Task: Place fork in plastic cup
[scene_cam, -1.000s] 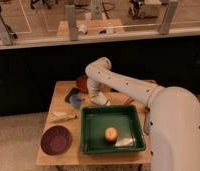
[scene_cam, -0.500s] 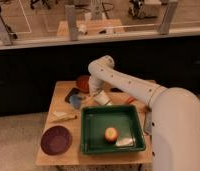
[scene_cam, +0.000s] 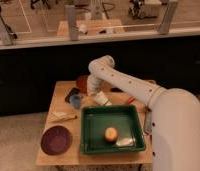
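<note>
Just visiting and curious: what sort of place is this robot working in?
Probably a lab or office test area: a wooden table holding a green tray, a glass partition behind, and the gripper over the table's far side.

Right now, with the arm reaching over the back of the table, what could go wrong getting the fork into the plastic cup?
1. The gripper sits low at the table's back, beside the small plastic cup; a sideways move could tip it.
2. The fork cannot be made out here, so the grasp is unconfirmed.
3. The arm crosses above the green tray; lowering it could bump the rim.
</note>
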Robot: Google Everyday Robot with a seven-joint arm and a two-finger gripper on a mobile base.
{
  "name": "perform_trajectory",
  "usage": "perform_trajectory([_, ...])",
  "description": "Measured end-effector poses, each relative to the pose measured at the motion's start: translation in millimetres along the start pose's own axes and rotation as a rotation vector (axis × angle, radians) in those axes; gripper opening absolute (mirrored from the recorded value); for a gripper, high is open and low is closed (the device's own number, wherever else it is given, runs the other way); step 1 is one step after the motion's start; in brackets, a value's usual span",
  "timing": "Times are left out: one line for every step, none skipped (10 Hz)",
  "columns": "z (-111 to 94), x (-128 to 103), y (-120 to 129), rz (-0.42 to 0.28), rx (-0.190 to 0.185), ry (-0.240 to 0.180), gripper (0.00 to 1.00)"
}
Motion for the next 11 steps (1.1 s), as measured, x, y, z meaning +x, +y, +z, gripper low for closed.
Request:
perform_trajectory([3.2,-4.5,-4.0,-0.002,0.006,-0.015,0.0])
perform_trajectory([6.5,-8.8,-6.8,-0.006,0.008,-0.02,0.0])
perform_trajectory([10.3,-13.5,-9.4,-0.012,0.009,-0.022,0.0])
perform_trajectory([15.1,-18.4,-11.3,-0.021,0.008,-0.02,0.0])
perform_trajectory([18.2,-21.2,-11.6,-0.025,0.006,-0.02,0.0])
perform_trajectory([21.7,-24.7,-11.5,-0.03,0.001,-0.022,0.0])
perform_trajectory([27.4,-32.5,-11.1,-0.041,-0.007,-0.027,0.0])
perform_trajectory([32.1,-43.9,-11.1,-0.063,-0.014,-0.037,0.0])
perform_trajectory([33.2,-49.4,-9.8,-0.078,-0.016,-0.044,0.0])
perform_trajectory([33.4,-53.8,-8.7,-0.089,-0.017,-0.05,0.0])
perform_trajectory([32.9,-62.5,-7.1,-0.11,-0.017,-0.06,0.0])
